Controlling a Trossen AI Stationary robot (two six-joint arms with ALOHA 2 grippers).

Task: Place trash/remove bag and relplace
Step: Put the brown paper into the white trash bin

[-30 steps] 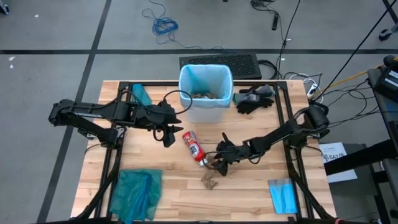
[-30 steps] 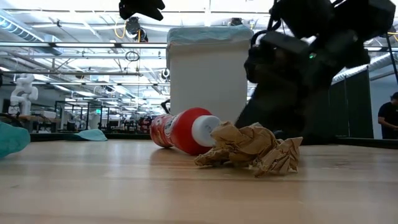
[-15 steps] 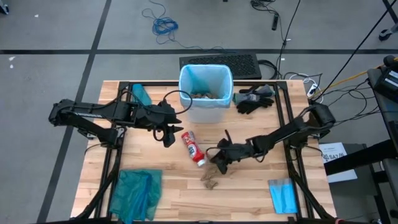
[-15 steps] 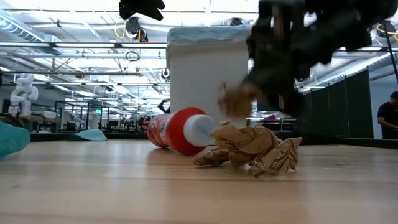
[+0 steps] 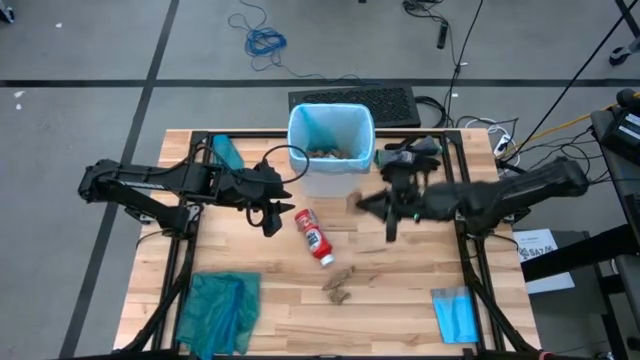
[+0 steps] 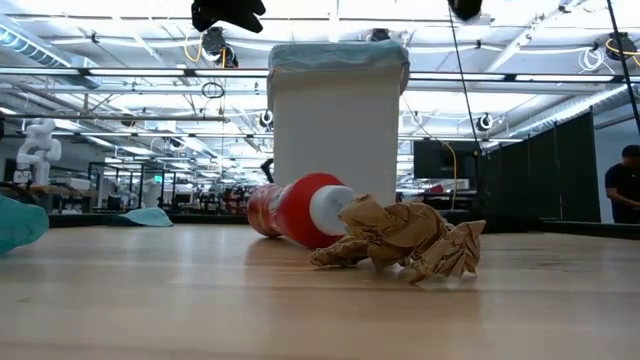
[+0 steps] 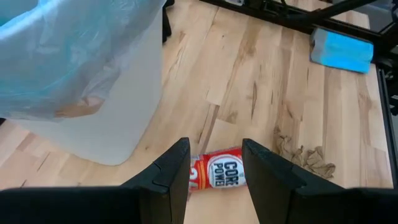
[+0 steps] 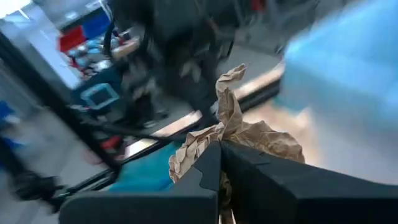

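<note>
The work surface is a light wooden table (image 5: pixel 400 300) with a black frame, standing on a grey floor with dark seams; a blue cable coil (image 5: pixel 265 41) lies on the floor beyond the far edge. The low view looks into a large hall with ceiling lights and a person (image 6: pixel 626 185) at the right margin.

A white bin (image 5: pixel 331 150) stands at the middle of the far edge, lined with the light-blue bag (image 5: pixel 305 125), brown scraps already inside. A red-and-white bottle (image 5: pixel 313 236) lies near the table's centre, with a crumpled brown paper scrap (image 5: pixel 338 291) nearer the front edge. A teal-green bag (image 5: pixel 220 310) lies at the front left corner, a folded blue sheet (image 5: pixel 455 312) at the front right corner, black gloves (image 5: pixel 408 158) beside the bin toward the far right corner.

The left gripper (image 5: pixel 270 212) hangs left of the bottle; its wrist view shows the fingers (image 7: pixel 168 177) apart, nothing between them. The right gripper (image 5: pixel 372 206) is raised just right of the bin, blurred from above; only its wrist view shows the fingers pressed together on a crumpled brown paper (image 8: pixel 239 140).

The left wrist view alone gives legible print on the bottle: "CORE POWER". The low view shows the bottle's white cap and a black gripper at the top edge.
</note>
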